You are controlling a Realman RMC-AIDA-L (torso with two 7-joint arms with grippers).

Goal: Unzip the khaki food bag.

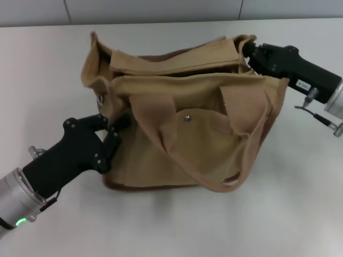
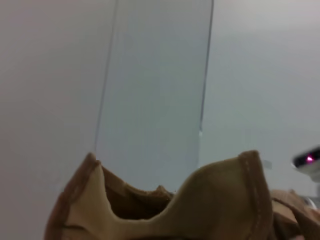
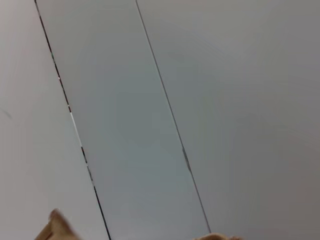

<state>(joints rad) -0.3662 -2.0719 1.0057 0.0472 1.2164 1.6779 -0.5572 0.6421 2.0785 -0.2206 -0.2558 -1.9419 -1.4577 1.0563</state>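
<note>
Head view: the bag (image 1: 187, 123) is seen lying mid-tabletop (image 1: 48, 64), slumped, its top gaping. The left tool (image 1: 113, 130) is pressed to the bag's left end, apparently pinching fabric to anchor it. The right tool (image 1: 250, 53) is set at the far right corner, probably at the zipper end; its grip cannot be told. A loose handle (image 1: 161, 126) is draped across the front pocket.
</note>
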